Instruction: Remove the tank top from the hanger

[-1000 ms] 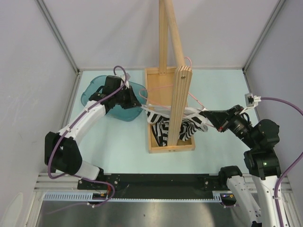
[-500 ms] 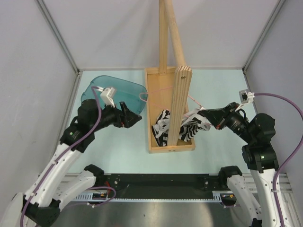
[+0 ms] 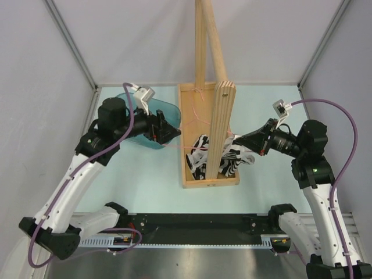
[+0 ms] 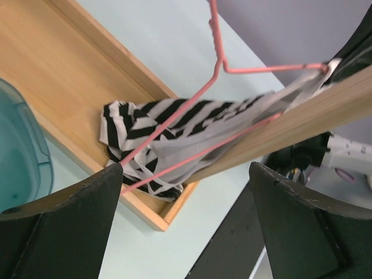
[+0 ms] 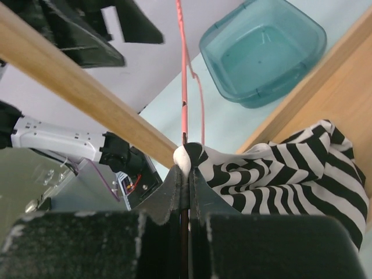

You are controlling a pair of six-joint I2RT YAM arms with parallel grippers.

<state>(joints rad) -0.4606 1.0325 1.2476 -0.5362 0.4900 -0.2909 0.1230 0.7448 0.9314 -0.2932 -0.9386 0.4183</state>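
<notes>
left end effector [image 3: 170,132] spread, empty; right end effector [image 5: 186,170] pinching hanger [image 4: 218,64] corner; tank top [image 4: 174,113] bunched in tray [image 4: 70,64].

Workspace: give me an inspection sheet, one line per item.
Surface: pale green table, no spills seen.
Job's things: tank top bunched in the wooden tray, one strap drawn up to a hanger corner; hanger slants beside the wooden stand.
Clutter: teal bin left of the tray.
Grippers: left gripper open, holding nothing; right gripper shut on the hanger corner and strap.
Cables: purple cables along both arms.
Surroundings: grey enclosure walls; nothing else seen.
</notes>
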